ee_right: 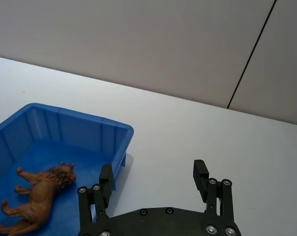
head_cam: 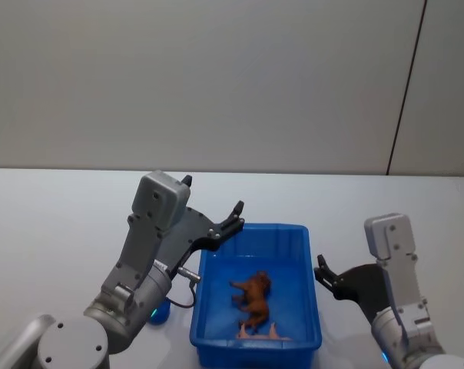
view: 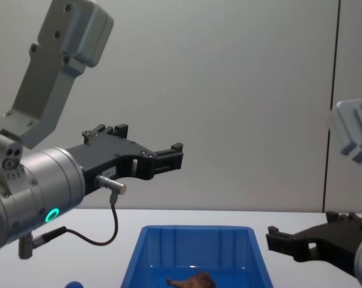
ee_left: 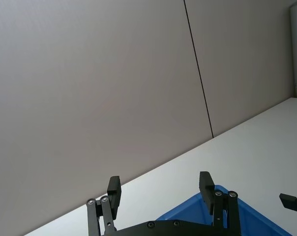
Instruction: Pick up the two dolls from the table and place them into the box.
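Note:
The blue box (head_cam: 312, 261) stands on the white table (head_cam: 55, 223) between my arms. A brown lion doll (head_cam: 253, 298) lies on its side on the box floor, also seen in the right wrist view (ee_right: 40, 196). A pale pinkish doll (head_cam: 272, 332) lies against the box's near wall. My left gripper (ee_left: 160, 189) is open and empty, raised above the box's left rim. My right gripper (ee_right: 153, 174) is open and empty too, just off the box's right side and lower down.
A small blue object (head_cam: 159, 311) sits on the table beside my left arm. A plain grey wall (head_cam: 217, 77) with a dark vertical seam rises behind the table. Bare tabletop stretches left, right and behind the box.

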`<state>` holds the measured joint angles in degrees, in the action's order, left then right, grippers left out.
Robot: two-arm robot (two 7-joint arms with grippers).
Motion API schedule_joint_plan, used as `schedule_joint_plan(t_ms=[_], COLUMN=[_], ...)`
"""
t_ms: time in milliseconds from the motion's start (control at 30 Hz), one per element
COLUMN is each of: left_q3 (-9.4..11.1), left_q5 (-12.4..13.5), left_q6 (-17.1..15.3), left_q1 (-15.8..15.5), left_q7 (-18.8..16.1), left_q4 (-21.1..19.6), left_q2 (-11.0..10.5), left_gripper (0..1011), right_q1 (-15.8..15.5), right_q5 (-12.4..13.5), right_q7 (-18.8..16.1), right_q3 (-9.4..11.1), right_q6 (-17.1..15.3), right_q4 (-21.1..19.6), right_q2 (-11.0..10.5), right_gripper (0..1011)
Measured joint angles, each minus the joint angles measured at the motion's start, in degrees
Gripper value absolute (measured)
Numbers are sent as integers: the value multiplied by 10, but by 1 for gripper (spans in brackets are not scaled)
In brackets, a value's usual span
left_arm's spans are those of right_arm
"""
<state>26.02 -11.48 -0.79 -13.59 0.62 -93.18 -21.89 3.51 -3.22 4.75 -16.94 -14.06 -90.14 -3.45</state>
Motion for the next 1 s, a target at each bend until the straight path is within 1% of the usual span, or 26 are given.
schedule_joint_plan(t_ms=[367, 567, 1000], left_q3=[0, -2, -15], left_q5=[0, -5, -42], left_q6=[-1, -9, -52], left_q1=[0, 3, 14], left_q7=[0, -6, -31], left_q4=[0, -1, -6], left_q2=[0, -1, -10], left_gripper=[1002, 1002, 1002], right_q1=[-7, -10, -12], right_q5=[0, 0, 1], right_q7=[11, 14, 17], right_q3=[3, 4, 5], right_q6=[-1, -1, -1], right_q4=[-8, -10, -12], right_q2=[-5, -6, -7], right_gripper=[1001, 1001, 1001])
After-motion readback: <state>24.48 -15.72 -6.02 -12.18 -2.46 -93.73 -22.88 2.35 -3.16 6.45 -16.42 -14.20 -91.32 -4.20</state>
